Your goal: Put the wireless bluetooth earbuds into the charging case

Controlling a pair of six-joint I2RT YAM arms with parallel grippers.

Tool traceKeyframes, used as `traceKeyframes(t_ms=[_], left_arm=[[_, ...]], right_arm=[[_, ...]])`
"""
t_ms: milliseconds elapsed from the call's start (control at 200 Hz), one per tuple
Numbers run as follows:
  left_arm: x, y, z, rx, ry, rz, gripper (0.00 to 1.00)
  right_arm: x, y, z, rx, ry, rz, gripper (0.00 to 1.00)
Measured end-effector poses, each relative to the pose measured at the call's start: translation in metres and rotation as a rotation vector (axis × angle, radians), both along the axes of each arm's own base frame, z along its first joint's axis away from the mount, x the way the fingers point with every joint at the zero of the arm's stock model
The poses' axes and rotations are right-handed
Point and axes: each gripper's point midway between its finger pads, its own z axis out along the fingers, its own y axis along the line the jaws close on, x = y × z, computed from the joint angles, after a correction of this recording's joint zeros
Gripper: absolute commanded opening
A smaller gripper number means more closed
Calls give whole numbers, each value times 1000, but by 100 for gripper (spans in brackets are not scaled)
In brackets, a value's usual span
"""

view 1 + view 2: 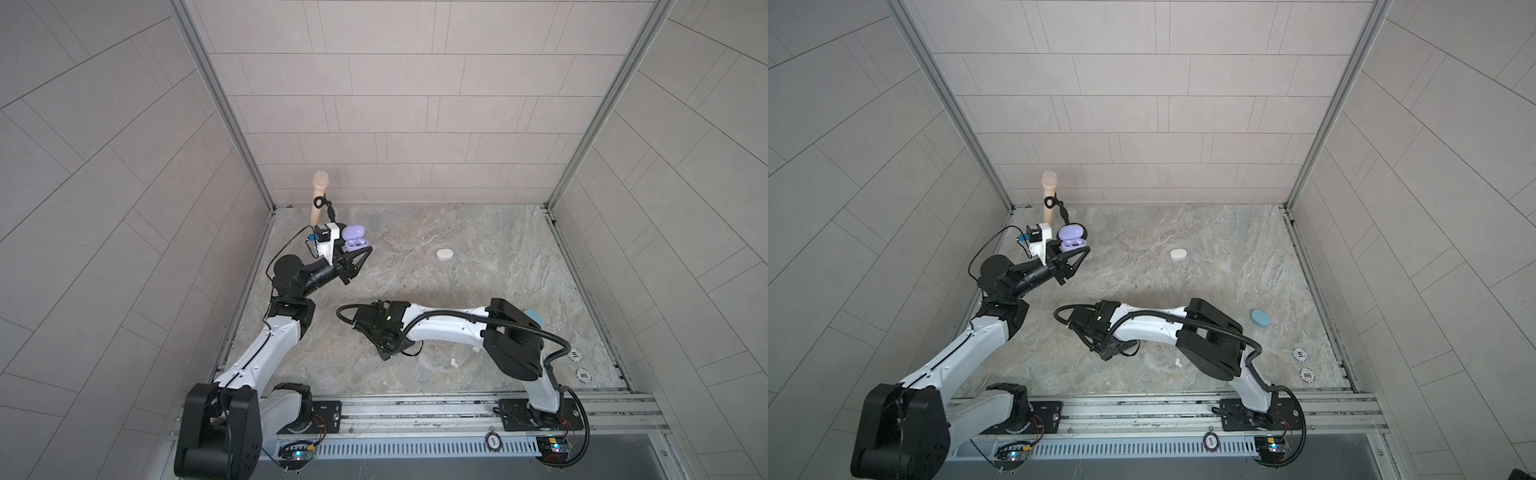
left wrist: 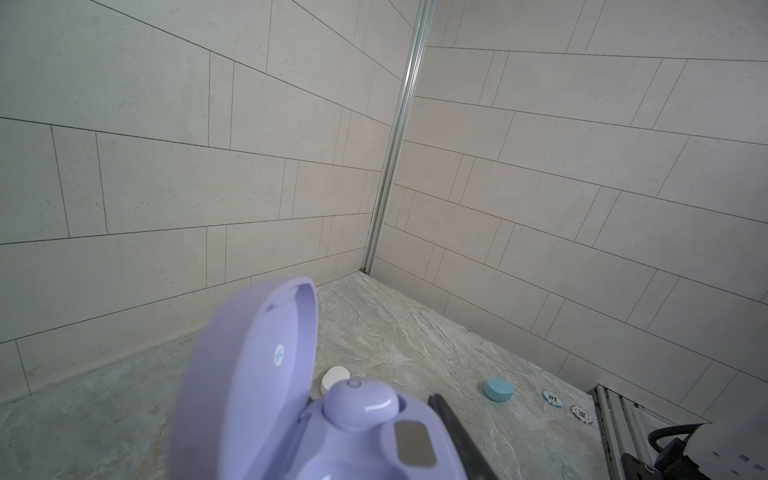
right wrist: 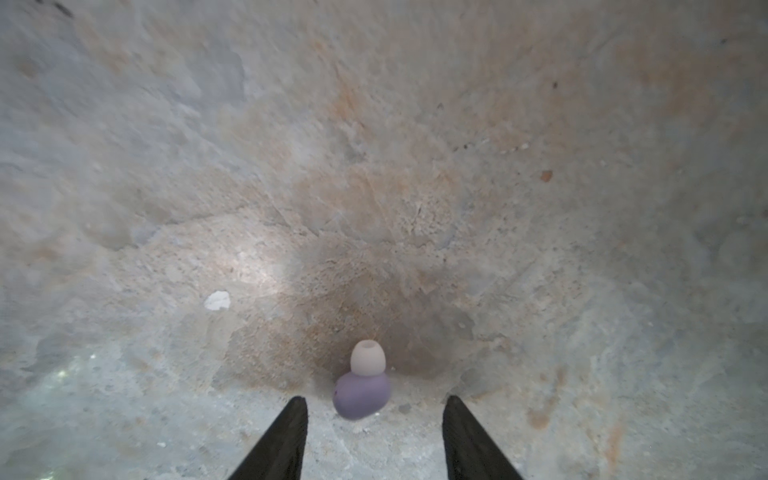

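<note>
Left gripper (image 1: 355, 249) clamped on open lilac charging case (image 1: 354, 242); right gripper (image 3: 375, 400) fingers spread, flanking lilac earbud (image 3: 360, 395) on tabletop (image 3: 540, 208).

Both arms: white link shells, black joint housings. Right arm (image 1: 444, 321) has black corrugated conduit (image 1: 457, 316) along it; left arm (image 1: 270, 340) a thin black cable loop (image 1: 286, 244) at the wrist. Right end effector (image 3: 375, 398) fingers (image 3: 282, 440) black, tapered.

Open charging case (image 1: 353, 231) at rear left, one earbud (image 2: 359, 405) in it; another earbud (image 3: 361, 392) between right fingers (image 3: 286, 436).
</note>
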Motion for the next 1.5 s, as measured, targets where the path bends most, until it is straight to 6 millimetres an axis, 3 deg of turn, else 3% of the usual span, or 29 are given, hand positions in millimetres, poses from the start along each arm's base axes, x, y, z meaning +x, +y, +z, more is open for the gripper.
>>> traceKeyframes(t_ms=[931, 1292, 1502], left_arm=[[0, 0, 2, -3, -5, -1, 0], [-1, 0, 3, -6, -8, -2, 0], [-1, 0, 3, -5, -9, -5, 0]], right_arm=[[7, -46, -4, -159, -23, 26, 58], [-10, -33, -5, -59, 29, 84, 59], [-7, -22, -2, -35, 31, 103, 59]])
